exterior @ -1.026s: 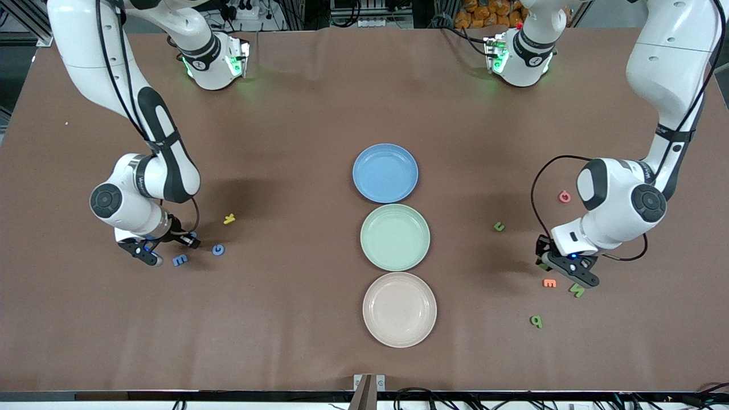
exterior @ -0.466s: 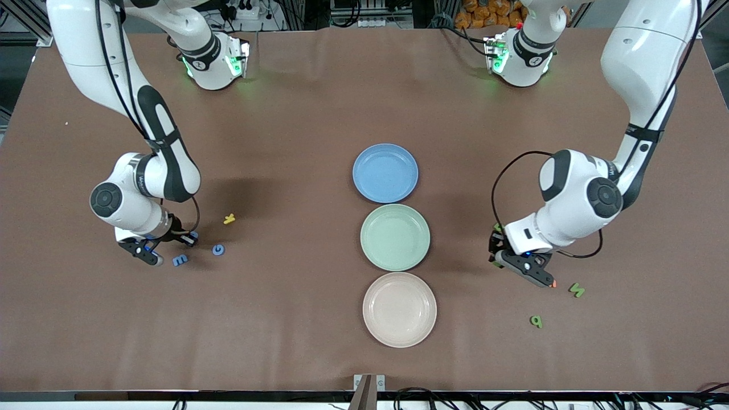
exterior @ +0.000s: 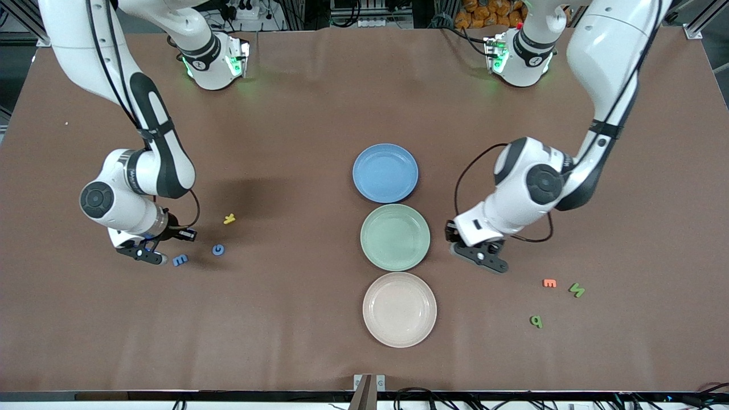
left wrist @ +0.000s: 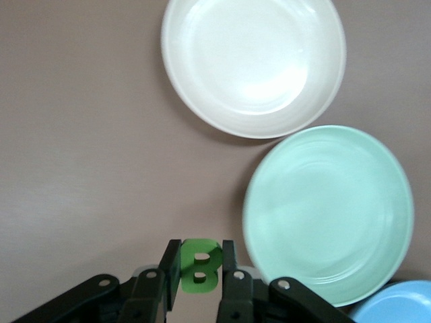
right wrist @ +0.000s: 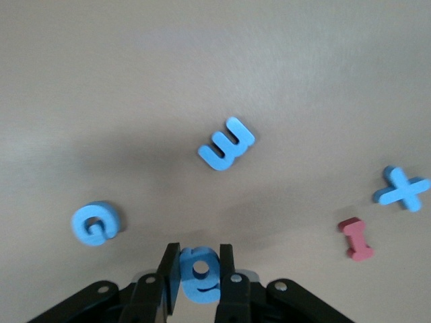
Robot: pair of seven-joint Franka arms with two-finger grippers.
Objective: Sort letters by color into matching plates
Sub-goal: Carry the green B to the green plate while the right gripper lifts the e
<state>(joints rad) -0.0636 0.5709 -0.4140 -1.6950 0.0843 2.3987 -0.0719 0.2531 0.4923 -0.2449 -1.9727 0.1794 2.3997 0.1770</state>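
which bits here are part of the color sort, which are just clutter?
Job: blue plate, green plate, blue letters, green letters, green 8 held by left gripper, blue piece held by right gripper.
Clutter: beige plate, yellow letter, orange letter, red piece.

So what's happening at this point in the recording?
Both arms are mid-sort. The left gripper is shut on a green letter beside the green plate, which holds nothing yet. The right gripper is shut on a blue letter at the right arm's end of the table, near two other blue letters. The blue plate also holds nothing.
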